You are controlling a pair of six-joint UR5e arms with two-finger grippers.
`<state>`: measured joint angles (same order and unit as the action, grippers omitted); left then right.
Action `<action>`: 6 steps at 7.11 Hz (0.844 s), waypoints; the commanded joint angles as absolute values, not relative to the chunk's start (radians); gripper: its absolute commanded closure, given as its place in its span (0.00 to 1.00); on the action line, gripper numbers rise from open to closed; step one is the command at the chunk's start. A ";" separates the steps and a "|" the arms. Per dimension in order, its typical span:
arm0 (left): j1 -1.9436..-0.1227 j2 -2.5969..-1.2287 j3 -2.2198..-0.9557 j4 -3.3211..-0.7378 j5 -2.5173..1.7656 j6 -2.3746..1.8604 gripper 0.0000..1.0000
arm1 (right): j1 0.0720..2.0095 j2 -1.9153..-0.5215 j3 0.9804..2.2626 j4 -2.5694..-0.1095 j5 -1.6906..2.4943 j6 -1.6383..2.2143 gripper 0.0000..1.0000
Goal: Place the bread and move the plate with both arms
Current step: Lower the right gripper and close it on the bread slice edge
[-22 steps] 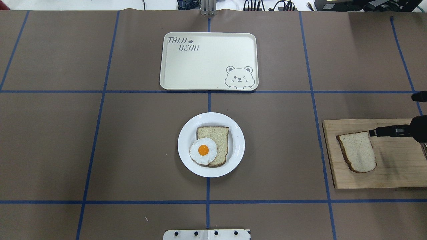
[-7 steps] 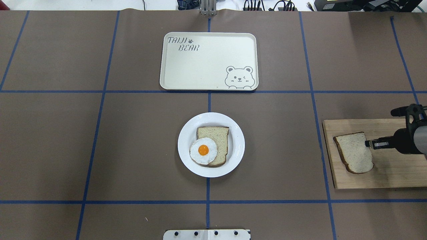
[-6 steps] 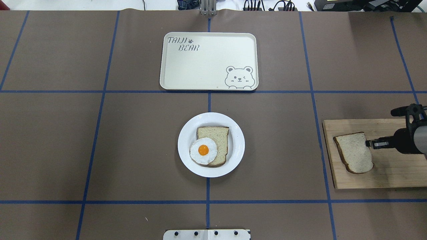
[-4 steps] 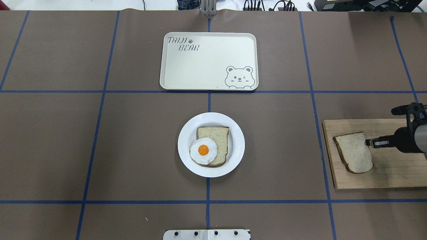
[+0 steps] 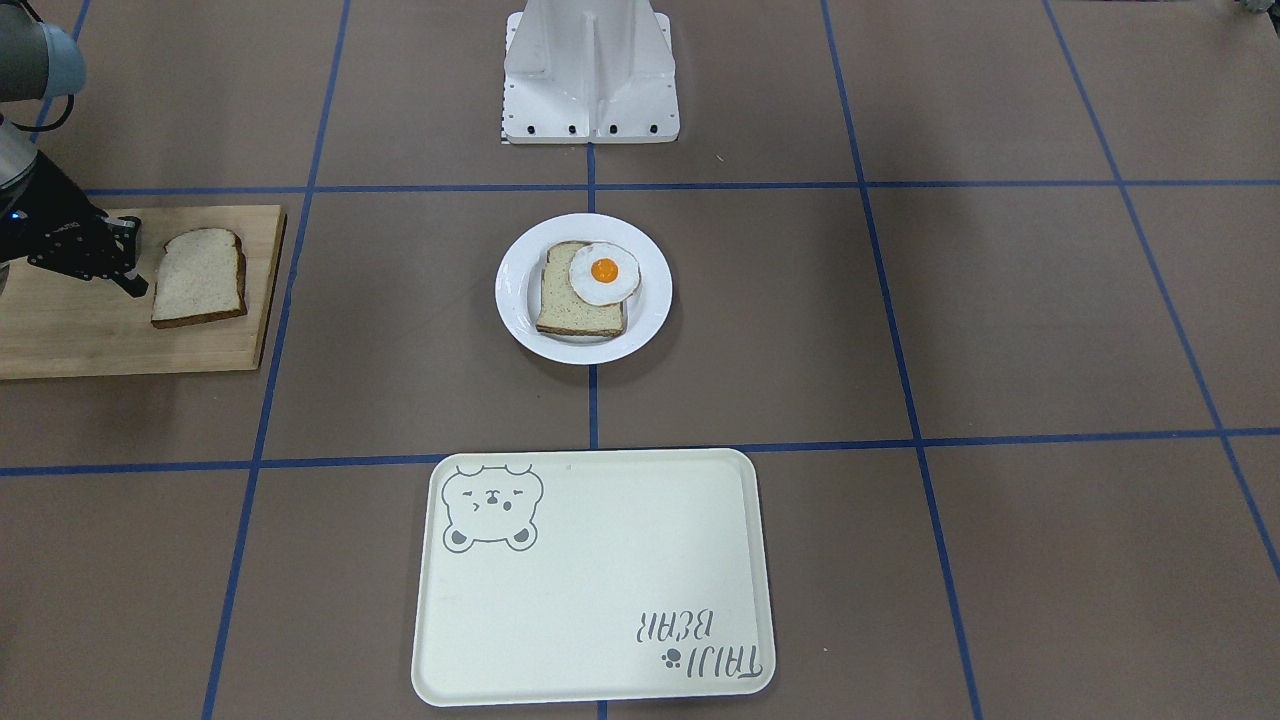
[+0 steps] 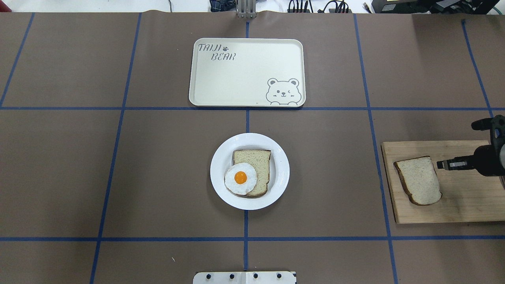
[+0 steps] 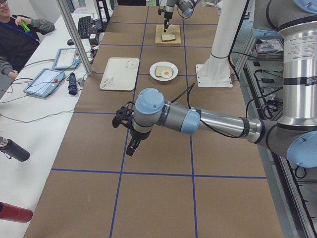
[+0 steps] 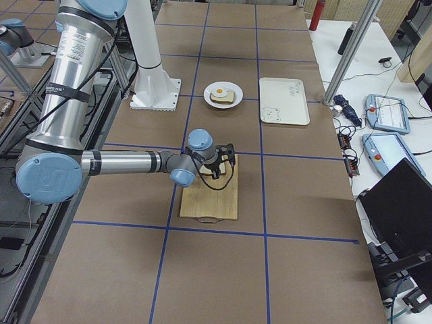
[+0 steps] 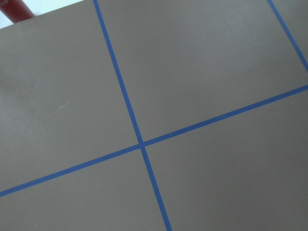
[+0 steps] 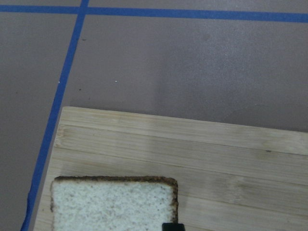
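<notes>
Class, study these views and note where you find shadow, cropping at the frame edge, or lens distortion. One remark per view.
Overhead view: soft, even light, with only a faint shadow round the plate, and the right claw is partly cut by the frame edge. Right wrist view: the bread is cropped at the bottom edge. Left side view: the wide lens makes the near left arm loom large.

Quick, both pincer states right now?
Left pincer: open or shut, cannot tell.
Right pincer: beside the bread, holding nothing; shut.
</notes>
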<state>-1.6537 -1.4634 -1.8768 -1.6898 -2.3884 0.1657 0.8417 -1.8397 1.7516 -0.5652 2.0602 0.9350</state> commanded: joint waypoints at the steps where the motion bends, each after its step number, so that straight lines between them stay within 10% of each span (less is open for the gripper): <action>1: -1.654 -1.463 -1.879 -1.690 -2.388 0.166 0.02 | 0.844 -1.739 1.735 -0.669 2.063 0.948 0.13; 6: -1.654 -1.463 -1.881 -1.690 -2.388 0.164 0.02 | 0.858 -1.758 1.744 -0.710 2.076 0.936 0.20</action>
